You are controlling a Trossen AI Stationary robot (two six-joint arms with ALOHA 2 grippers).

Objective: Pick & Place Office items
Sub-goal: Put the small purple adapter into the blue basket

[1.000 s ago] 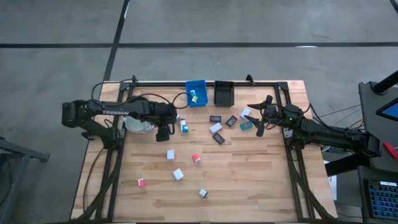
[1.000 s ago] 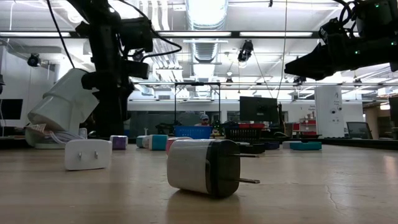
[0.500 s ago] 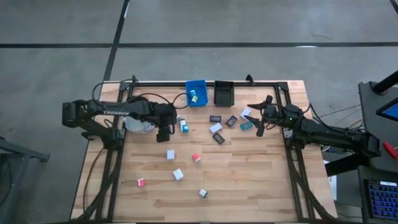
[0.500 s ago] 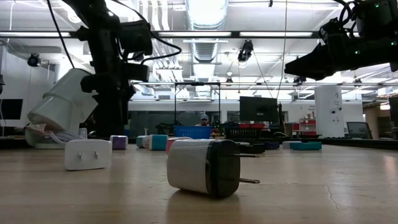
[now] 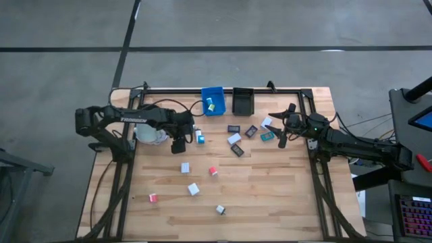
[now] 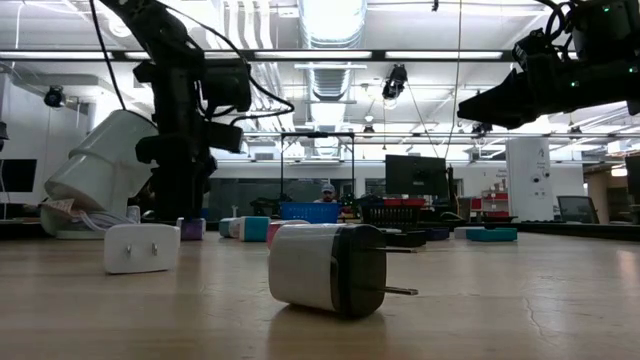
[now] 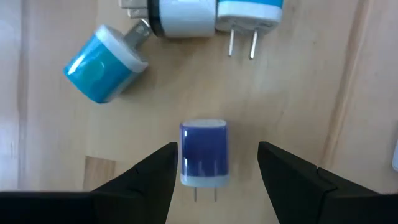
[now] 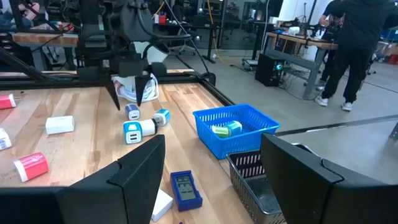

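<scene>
Presently your left gripper [image 7: 214, 163], jaws wide, straddled the purple charger [image 7: 203, 153] beside the mug [image 5: 150, 133]; light, rigid, slick: pinch its flat sides.

From my remote station, the left gripper [image 7: 216, 163] hangs over the wooden table [image 7: 323, 81], its two dark fingers [image 7: 152, 174] spread apart at the bottom of the frame. Between them, touching neither, lies a purple-blue plug adapter [image 7: 204, 154], prongs pointing down. At upper left sits a teal-blue adapter [image 7: 102, 63]; at top centre, a white adapter [image 7: 183, 17] meets a blue-and-white one [image 7: 249, 15].
</scene>
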